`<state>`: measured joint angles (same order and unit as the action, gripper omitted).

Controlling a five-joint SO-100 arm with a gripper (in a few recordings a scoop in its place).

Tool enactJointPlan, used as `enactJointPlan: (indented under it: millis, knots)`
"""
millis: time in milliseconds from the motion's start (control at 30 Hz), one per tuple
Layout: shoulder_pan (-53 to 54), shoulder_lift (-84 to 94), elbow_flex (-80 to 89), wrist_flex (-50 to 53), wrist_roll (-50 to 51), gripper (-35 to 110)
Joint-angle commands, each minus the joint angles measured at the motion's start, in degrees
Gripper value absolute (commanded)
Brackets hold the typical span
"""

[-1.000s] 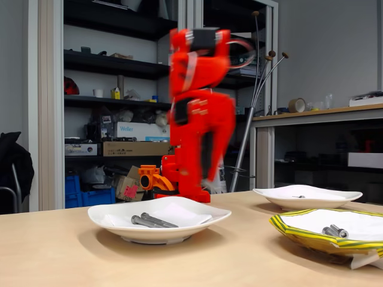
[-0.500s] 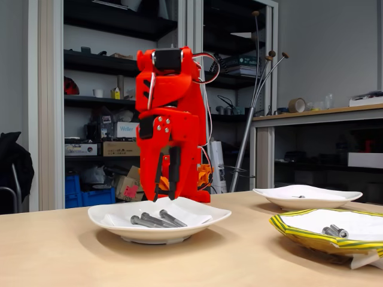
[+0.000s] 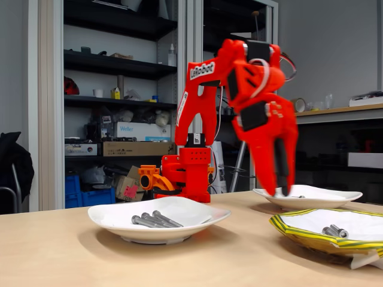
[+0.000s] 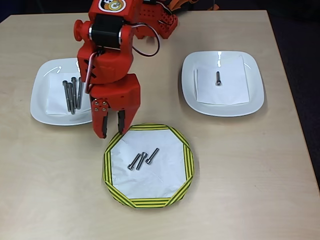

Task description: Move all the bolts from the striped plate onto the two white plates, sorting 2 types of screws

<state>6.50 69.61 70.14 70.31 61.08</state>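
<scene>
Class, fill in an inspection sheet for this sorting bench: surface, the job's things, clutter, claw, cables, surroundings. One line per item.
Surface: pale wooden table, three plates on it.
Job's things: striped plate holds three short bolts; left white plate in the overhead view holds long bolts; right white plate holds one short bolt.
Clutter: nothing seen on the table.
Claw: claw empty, fingers apart, above the striped plate's upper left rim in the overhead view.
Cables: red and white wires loop on the arm.
Surroundings: cluttered shelves and a side bench behind.
</scene>
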Motion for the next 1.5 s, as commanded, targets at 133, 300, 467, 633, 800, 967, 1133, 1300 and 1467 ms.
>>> enactJointPlan:
  millis: [133, 300, 467, 633, 800, 967, 1133, 1300, 1467]
  knots:
    - [-4.6, -2.0, -0.9, -5.7, 8.8, 14]
    - [-7.3, -3.7, 0.2, -10.8, 20.0, 16]
    - [-8.9, -5.6, -0.4, -13.5, 28.9, 17]
    - [-9.3, -8.7, -1.2, -16.0, 31.3, 16]
    - [-8.0, -11.7, -3.2, -17.1, 30.5, 15]
    - [-6.3, -14.7, -5.9, -17.8, 29.4, 14]
    - [-5.8, -17.8, -11.5, -14.8, 29.7, 11]
    - [-5.0, -19.5, -15.9, -9.6, 28.9, 0]
    - [-4.9, -20.5, -20.6, -3.5, 26.5, 0]
